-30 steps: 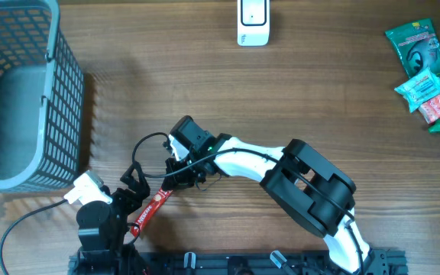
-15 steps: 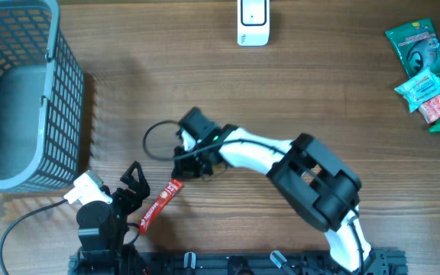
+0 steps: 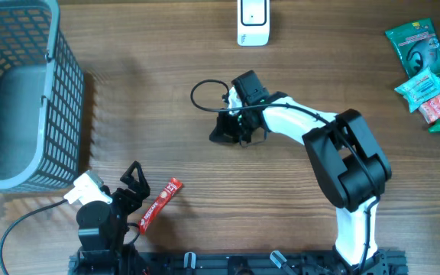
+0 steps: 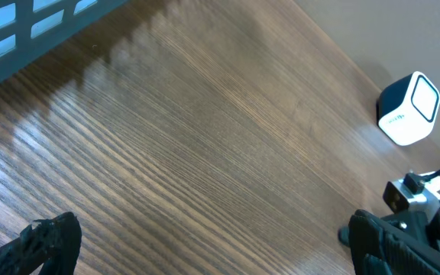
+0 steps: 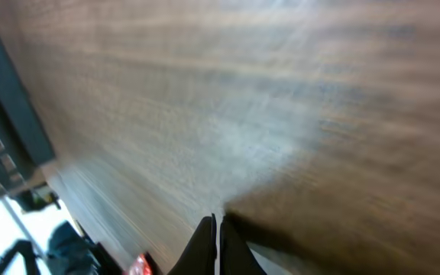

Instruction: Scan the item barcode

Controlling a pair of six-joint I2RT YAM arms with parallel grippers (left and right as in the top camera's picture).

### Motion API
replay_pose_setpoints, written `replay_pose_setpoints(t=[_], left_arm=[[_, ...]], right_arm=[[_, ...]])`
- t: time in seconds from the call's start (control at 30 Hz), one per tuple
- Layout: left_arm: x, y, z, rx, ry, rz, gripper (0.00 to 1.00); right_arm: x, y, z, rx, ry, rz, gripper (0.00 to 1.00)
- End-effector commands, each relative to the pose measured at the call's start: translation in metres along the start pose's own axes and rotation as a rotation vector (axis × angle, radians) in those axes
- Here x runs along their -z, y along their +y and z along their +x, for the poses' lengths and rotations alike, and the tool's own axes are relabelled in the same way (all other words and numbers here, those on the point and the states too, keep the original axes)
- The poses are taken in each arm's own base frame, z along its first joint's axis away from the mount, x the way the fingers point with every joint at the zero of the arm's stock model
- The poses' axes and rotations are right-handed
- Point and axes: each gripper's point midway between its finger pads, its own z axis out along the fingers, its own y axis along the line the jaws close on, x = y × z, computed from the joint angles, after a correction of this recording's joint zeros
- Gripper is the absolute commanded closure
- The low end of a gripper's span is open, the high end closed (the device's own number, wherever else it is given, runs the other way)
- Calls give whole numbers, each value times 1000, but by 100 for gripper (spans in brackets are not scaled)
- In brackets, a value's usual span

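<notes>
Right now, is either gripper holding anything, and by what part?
Nothing. The right gripper is shut and empty; the left gripper is open, the red sachet lying beside it.

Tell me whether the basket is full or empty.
Empty, as far as shows: the overhead view looks straight down into the basket onto its bare grey floor, with nothing lying on it.

The basket (image 3: 69, 114) stands at the left end of the table (image 3: 342, 61), and the scanner (image 3: 252, 23) at the far edge near the middle. A pile of packets (image 3: 426, 76) lies at the right end. The sachet (image 3: 159, 205) lies near the front, just right of the left gripper (image 3: 134, 182). The right gripper (image 3: 221, 131) is mid-table, between sachet and scanner.
</notes>
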Motion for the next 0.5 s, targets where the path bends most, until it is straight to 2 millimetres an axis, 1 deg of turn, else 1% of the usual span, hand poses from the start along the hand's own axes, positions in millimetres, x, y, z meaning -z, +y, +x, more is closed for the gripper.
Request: replay_pose_setpoints(t=[0.0, 0.03, 0.07, 0.17, 0.23, 0.33, 0.47], left_arm=[[-2, 3, 3, 3, 5, -11, 0], [-2, 3, 3, 3, 4, -11, 0], [-2, 3, 3, 3, 4, -11, 0], [-2, 3, 3, 3, 5, -11, 0], [-2, 3, 3, 3, 5, -11, 0], [-2, 3, 3, 3, 4, -11, 0], [-2, 3, 3, 3, 4, -11, 0]], right_arm=[[5, 42, 26, 180, 18, -42, 95], [4, 54, 34, 212, 23, -51, 95], [3, 61, 39, 232, 28, -58, 95], [-12, 79, 66, 288, 73, -65, 95], [-24, 85, 83, 316, 97, -47, 95], [-43, 94, 103, 338, 87, 5, 95], [-55, 109, 118, 402, 81, -10, 95]])
